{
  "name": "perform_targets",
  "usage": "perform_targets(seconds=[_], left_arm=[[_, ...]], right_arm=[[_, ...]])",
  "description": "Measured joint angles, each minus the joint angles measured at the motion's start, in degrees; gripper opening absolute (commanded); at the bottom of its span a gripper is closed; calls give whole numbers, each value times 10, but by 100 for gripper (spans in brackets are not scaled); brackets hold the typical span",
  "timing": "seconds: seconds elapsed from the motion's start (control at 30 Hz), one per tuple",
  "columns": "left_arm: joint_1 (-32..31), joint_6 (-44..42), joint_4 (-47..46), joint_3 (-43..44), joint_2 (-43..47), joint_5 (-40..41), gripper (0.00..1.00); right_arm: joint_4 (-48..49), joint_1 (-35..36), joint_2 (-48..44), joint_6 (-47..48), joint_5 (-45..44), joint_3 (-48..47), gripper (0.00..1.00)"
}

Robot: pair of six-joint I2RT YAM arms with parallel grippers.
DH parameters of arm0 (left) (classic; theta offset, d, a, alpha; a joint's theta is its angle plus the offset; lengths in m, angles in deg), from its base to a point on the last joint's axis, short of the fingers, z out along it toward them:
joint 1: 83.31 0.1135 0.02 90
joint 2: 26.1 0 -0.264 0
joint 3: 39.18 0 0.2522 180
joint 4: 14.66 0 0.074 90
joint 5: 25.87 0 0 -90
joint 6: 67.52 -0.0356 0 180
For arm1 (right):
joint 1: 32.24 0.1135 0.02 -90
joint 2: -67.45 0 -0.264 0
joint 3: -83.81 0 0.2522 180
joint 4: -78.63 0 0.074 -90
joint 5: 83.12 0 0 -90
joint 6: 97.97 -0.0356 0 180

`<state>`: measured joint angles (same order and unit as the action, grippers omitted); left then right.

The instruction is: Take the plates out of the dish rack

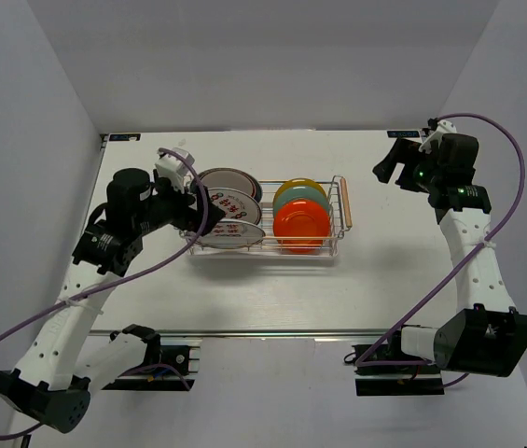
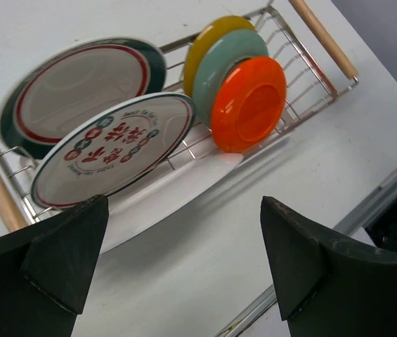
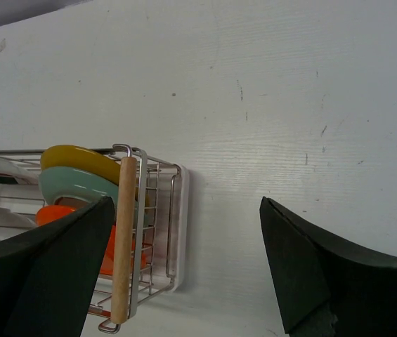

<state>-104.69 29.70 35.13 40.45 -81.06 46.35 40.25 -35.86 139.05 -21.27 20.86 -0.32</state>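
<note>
The dish rack (image 1: pixel 263 253) stands mid-table with six plates upright in it. Three white plates with red marks (image 1: pixel 233 222) (image 1: pixel 228 181) fill its left half. The yellow (image 1: pixel 298 189), teal (image 1: pixel 306 199) and orange (image 1: pixel 302 225) plates stand in its right half. My left gripper (image 1: pixel 191 207) hovers open at the rack's left end, empty; its view shows the printed white plate (image 2: pixel 114 151) and the orange plate (image 2: pixel 251 102) just ahead of it (image 2: pixel 184 210). My right gripper (image 1: pixel 389 164) is open and empty, well to the right of the rack; its wrist view (image 3: pixel 186 203) shows the wooden handle (image 3: pixel 123 239).
A white drip tray (image 2: pixel 163 210) lies under the rack. The table's front edge has a metal rail (image 1: pixel 272 331). White walls close off the back and both sides. Bare tabletop (image 1: pixel 394 261) lies between the rack and the right arm.
</note>
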Motion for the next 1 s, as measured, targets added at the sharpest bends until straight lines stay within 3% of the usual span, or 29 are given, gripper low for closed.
perform_targets(seconds=[0.2, 0.5, 1.0], left_arm=[[-1, -80, -18, -9, -21, -77, 98], [-2, -196, -17, -4, -84, -108, 98], [-20, -228, -41, -67, -83, -83, 96]], right_arm=[[5, 0, 0, 21, 12, 0, 89], [-10, 0, 37, 62, 47, -30, 89], [-40, 0, 96, 82, 64, -68, 89]])
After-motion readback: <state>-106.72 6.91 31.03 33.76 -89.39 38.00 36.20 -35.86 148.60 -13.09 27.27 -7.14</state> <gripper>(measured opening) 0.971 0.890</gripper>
